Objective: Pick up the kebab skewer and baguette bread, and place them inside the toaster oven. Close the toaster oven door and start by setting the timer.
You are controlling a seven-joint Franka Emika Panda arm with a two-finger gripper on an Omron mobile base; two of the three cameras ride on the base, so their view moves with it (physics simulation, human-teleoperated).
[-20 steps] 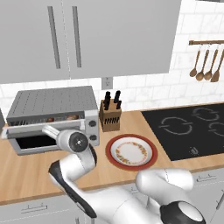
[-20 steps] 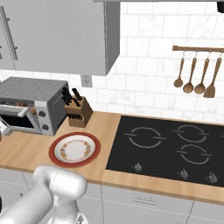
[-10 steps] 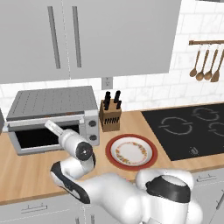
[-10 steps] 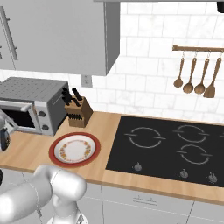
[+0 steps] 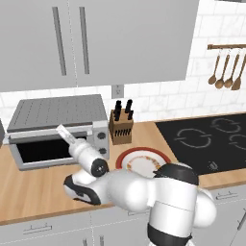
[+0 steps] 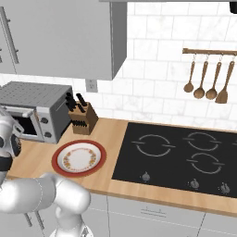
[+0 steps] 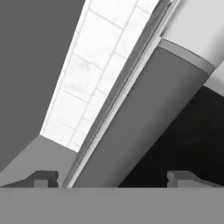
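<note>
Now, line by line:

Claw: the gripper [image 7: 111, 178] stands wide apart and empty, its two dark tips spread far to either side at the bottom of the hand view, with the oven door's slanted frame showing between them.

Door: the toaster oven door [image 5: 45, 150] looks shut or very nearly so, its dark glass upright against the front of the toaster oven [image 5: 57, 129]. It lies directly ahead of the claw, close up; in the hand view the silver frame and bar handle [image 7: 118, 103] run as one long slanted line away from the tips.

Long axis: the handle's length runs across the oven front. The hand is rolled, so the line between the tips is not square to it.

Food: neither kebab skewer nor baguette bread can be made out through the dark glass. The red-rimmed plate [image 5: 142, 162], off to the side of the claw on the wooden counter [image 5: 29, 192], carries no food.

Knobs: two round knobs [image 5: 100, 144] sit on the light side panel, just past the claw toward the knife block [image 5: 120, 127].

Judgement: with the door apparently closed, the timer is likely what remains. The claw must shift sideways along the oven front from the glass to the knob panel.
</note>
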